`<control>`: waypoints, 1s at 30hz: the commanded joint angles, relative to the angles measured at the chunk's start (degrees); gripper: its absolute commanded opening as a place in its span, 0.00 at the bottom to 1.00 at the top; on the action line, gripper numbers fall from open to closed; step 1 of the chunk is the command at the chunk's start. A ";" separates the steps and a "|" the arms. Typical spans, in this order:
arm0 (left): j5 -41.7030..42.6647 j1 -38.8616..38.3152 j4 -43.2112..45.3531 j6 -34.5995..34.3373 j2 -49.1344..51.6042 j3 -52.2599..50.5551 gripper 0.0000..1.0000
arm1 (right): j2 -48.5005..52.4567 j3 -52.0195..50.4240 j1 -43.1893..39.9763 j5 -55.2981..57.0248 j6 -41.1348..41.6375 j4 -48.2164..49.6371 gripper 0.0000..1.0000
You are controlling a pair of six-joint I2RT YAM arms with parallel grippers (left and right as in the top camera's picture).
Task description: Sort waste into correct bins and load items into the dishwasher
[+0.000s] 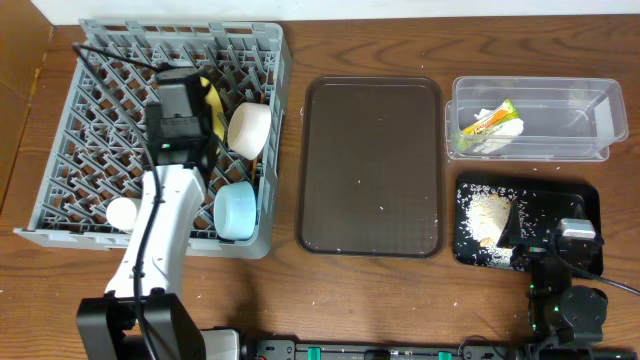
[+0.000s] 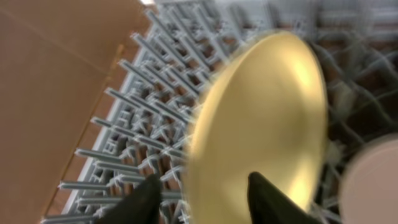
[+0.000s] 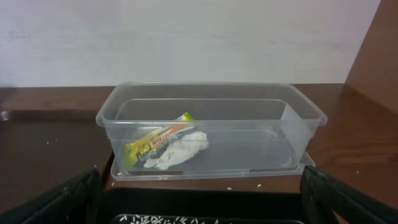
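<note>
The grey dish rack (image 1: 95, 120) holds the white bowl (image 1: 250, 130), the light blue bowl (image 1: 237, 210) and the small white cup (image 1: 122, 212). My left gripper (image 2: 208, 196) is low over the rack, its fingers on either side of the rim of the yellow plate (image 2: 267, 112), which stands on edge among the pegs (image 1: 213, 105). My right gripper (image 3: 199, 202) is open and empty over the black tray (image 1: 580, 195), which holds crumbs (image 1: 487, 212). The clear tub (image 3: 211, 87) holds the wrapper (image 3: 155, 140) and napkin (image 3: 180, 152). I cannot make out the chopsticks.
The large brown serving tray (image 1: 370, 165) lies between the rack and the two bins, with a few stray crumbs on it. A few crumbs lie on the wooden table in front of the tub. The left arm's body covers the middle of the rack.
</note>
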 commanded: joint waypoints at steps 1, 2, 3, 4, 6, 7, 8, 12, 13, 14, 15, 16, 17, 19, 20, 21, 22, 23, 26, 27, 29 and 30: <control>2.71 -2.43 -3.15 -4.79 -3.63 0.55 0.55 | -0.31 -0.24 -0.57 0.17 -0.39 0.04 0.99; 4.46 -3.19 -4.72 -6.78 -5.05 0.55 0.56 | -0.31 -0.24 -0.57 0.17 -0.39 0.04 0.99; 7.02 -3.98 -6.32 -8.37 -6.67 0.55 0.58 | -0.31 -0.24 -0.57 0.17 -0.39 0.04 0.99; 9.94 -4.85 -8.00 -9.01 -8.46 0.55 0.59 | -0.31 -0.24 -0.57 0.17 -0.39 0.04 0.99; 15.82 -7.02 -11.63 -9.22 -12.46 0.55 0.63 | -0.31 -0.24 -0.57 0.17 -0.39 0.04 0.99; 18.38 -8.11 -13.16 -9.49 -14.23 0.55 0.66 | -0.31 -0.24 -0.57 0.17 -0.39 0.04 0.99; 21.03 -9.49 -14.91 -9.81 -16.22 0.55 0.69 | -0.31 -0.24 -0.57 0.17 -0.39 0.02 0.99; 27.32 -16.33 -21.62 -12.39 -23.93 0.55 0.82 | -0.31 -0.24 -0.57 0.17 -0.39 0.04 0.99; 27.91 -17.70 -22.67 -12.61 -25.18 0.55 0.83 | -0.31 -0.24 -0.57 0.17 -0.39 0.02 0.99; 28.68 -19.41 -23.71 -12.81 -26.64 0.55 0.84 | -0.31 -0.24 -0.57 0.17 -0.39 0.04 0.99; 29.86 -20.98 -24.52 -12.81 -27.85 0.55 0.84 | -0.31 -0.24 -0.57 0.17 -0.39 0.02 0.99; 31.47 -22.47 -25.11 -12.81 -28.89 0.55 0.85 | -0.31 -0.24 -0.57 0.17 -0.39 0.04 0.99; 33.38 -24.06 -25.62 -12.79 -29.90 0.52 0.86 | -0.31 -0.24 -0.57 0.17 -0.39 0.04 0.99; 34.18 -26.29 -26.10 -12.76 -31.17 0.52 0.87 | -0.31 -0.24 -0.57 0.17 -0.39 0.04 0.99; 34.18 -27.06 -26.36 -12.76 -31.61 0.55 0.88 | -0.31 -0.24 -0.57 0.17 -0.39 0.04 0.99; 33.90 -27.54 -27.30 -12.74 -31.91 0.52 0.88 | -0.31 -0.24 -0.57 0.17 -0.39 0.02 0.99; 33.29 -27.65 -28.74 -12.46 -32.24 0.55 0.89 | -0.31 -0.24 -0.57 0.15 -0.39 0.04 0.99; 32.26 -27.58 -30.12 -12.31 -32.52 0.55 0.89 | -0.31 -0.24 -0.57 0.17 -0.39 0.04 0.99; 32.33 -27.58 -30.99 -12.81 -33.53 0.52 0.91 | -0.31 -0.24 -0.57 0.17 -0.39 0.04 0.99; 32.50 -27.58 -30.49 -13.03 -34.01 0.52 0.91 | -0.31 -0.24 -0.57 0.17 -0.39 0.04 0.99; 32.48 -27.58 -28.79 -13.42 -34.97 0.52 0.92 | -0.31 -0.24 -0.57 0.17 -0.39 0.04 0.99; 32.46 -27.58 -27.36 -13.42 -35.45 0.52 0.92 | -0.31 -0.24 -0.57 0.17 -0.39 0.04 0.99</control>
